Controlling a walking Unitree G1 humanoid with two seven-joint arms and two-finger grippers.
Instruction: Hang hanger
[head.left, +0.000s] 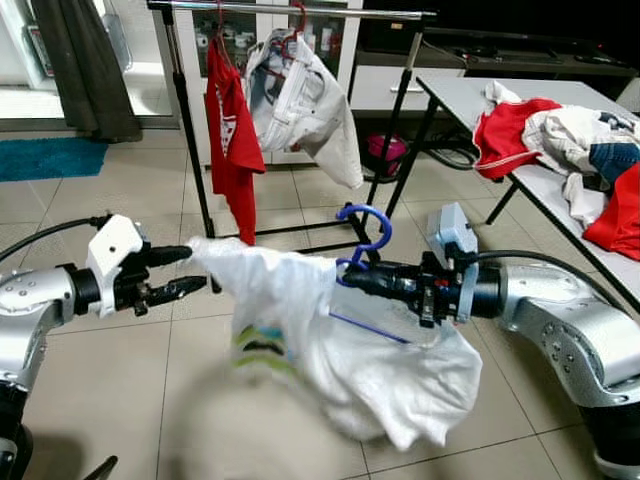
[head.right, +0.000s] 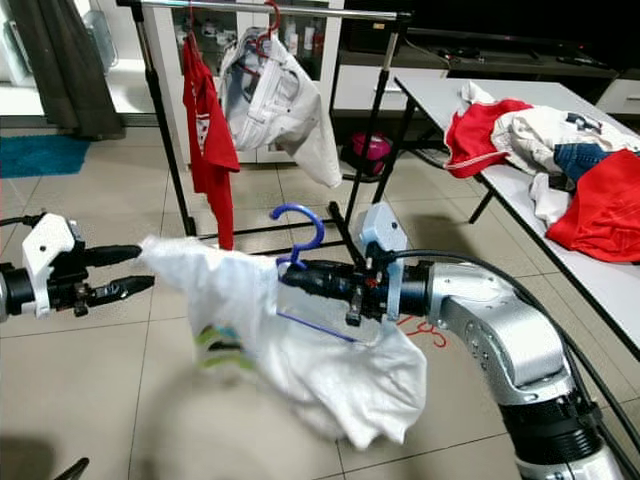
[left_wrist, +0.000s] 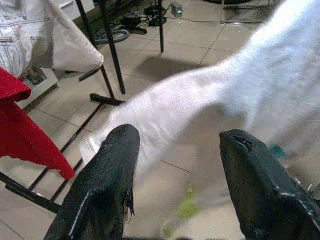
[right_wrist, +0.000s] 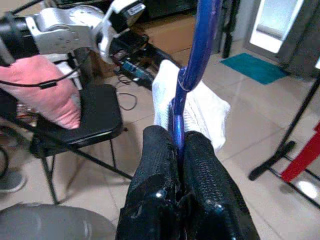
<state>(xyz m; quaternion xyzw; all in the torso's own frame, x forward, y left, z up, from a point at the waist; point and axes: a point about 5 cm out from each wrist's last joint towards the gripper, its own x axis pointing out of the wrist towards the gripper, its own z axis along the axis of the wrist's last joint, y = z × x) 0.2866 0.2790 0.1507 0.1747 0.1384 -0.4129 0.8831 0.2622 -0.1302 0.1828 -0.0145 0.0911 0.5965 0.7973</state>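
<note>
Right claw (head.left: 352, 279) was clamped tight on the blue hanger (head.left: 362, 236), white shirt (head.left: 340, 340) draped off it, held out in front of the clothes rack (head.left: 290, 10). Left claw (head.left: 182, 272) was spread apart, shirt's sleeve tip just past its fingertips.

The floor (head.left: 120, 210) has big pale tiles. A blue rug (head.left: 50, 157) lies at the far left, below a dark curtain (head.left: 85, 60). A black clothes rack (head.left: 190, 120) stands in the middle, with white cabinets (head.left: 330, 50) behind it. A grey worktop (head.left: 560, 190) on the right holds piled clothes (head.left: 560, 135).
</note>
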